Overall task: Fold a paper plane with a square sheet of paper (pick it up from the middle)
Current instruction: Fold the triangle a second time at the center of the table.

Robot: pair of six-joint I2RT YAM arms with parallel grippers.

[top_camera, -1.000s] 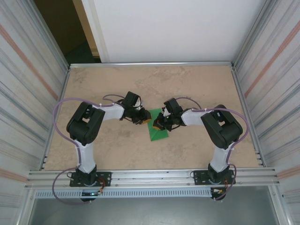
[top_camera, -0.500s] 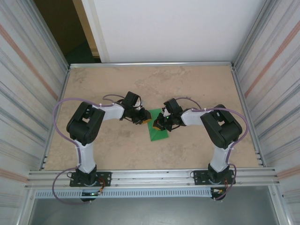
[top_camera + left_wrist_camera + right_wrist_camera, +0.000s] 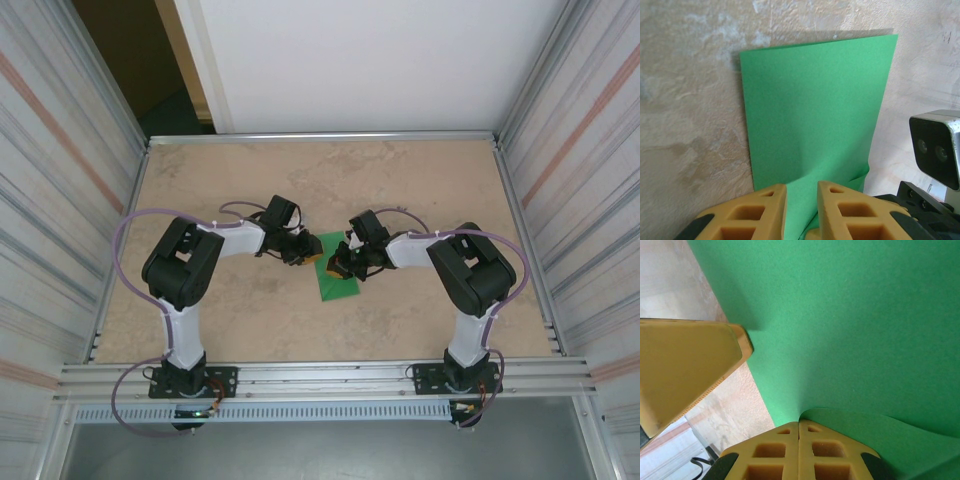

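Note:
The square sheet of paper [image 3: 340, 283] is bright green and lies mid-table, folded into a rectangle [image 3: 815, 110]. A paper plane is out of view. My left gripper [image 3: 313, 256] hovers over the sheet's upper left edge. Its yellow jaws [image 3: 801, 192] stand a narrow gap apart, with green paper showing through the gap. My right gripper [image 3: 336, 266] comes in from the right. It is shut [image 3: 799, 424] on the sheet's edge, where a flap of the paper [image 3: 855, 315] curls up from its tips. One left finger [image 3: 685, 365] shows close beside it.
The tan tabletop [image 3: 420, 180] is ringed by a metal frame, with corrugated walls on both sides. The right wrist's camera housing [image 3: 937, 145] sits close to the left gripper. The two arms nearly touch over the sheet.

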